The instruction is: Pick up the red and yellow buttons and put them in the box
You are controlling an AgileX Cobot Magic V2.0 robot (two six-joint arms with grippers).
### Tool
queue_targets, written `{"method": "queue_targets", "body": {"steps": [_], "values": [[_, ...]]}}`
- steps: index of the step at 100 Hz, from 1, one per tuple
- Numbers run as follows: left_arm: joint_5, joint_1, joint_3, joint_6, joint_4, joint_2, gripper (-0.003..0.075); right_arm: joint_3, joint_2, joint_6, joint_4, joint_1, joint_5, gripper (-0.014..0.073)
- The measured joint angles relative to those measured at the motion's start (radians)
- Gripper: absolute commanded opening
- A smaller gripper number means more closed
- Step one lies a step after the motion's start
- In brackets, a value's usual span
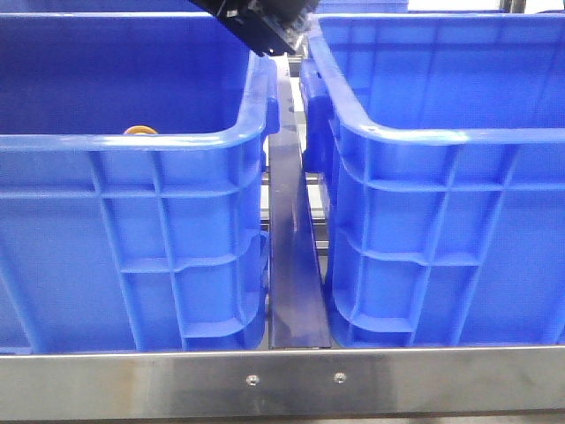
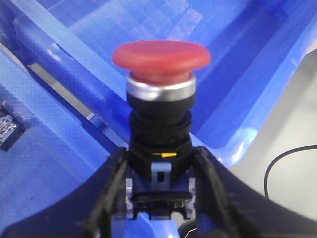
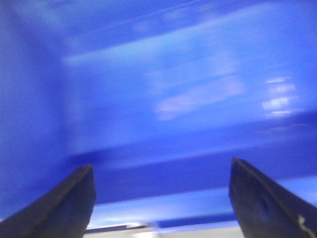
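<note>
Gripping the red button (image 2: 159,89) by its black base, the left gripper (image 2: 159,198) holds it upright between closed fingers. Keep it level over the box (image 2: 237,74) before releasing. The right gripper (image 3: 161,198) hangs open and empty.

red button (image 2: 161,54), clamped upright between jaws

Industrial or factory-type workstation, likely a parts-sorting cell. Two large ribbed blue plastic crates (image 1: 132,238) (image 1: 441,238) sit side by side on a metal frame; a brushed steel rail (image 1: 282,380) with screws runs along the front. Background mostly hidden, so setting uncertain.
</note>
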Motion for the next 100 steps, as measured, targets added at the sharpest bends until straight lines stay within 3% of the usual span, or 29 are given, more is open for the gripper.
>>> {"method": "queue_targets", "body": {"steps": [27, 46, 65, 100], "values": [[0.000, 0.000, 0.000, 0.000, 0.000, 0.000, 0.0116, -0.022, 0.110, -0.341, 0.523, 0.000, 0.065, 0.0560], [0.000, 0.000, 0.000, 0.000, 0.000, 0.000, 0.0116, -0.022, 0.195, -0.508, 0.789, 0.000, 0.123, 0.0559], [0.000, 0.000, 0.000, 0.000, 0.000, 0.000, 0.0116, -0.039, 0.253, -0.558, 0.859, 0.010, 0.125, 0.0559], [0.000, 0.000, 0.000, 0.000, 0.000, 0.000, 0.0116, -0.182, 0.389, -0.561, 0.874, 0.150, 0.121, 0.0559]]}}
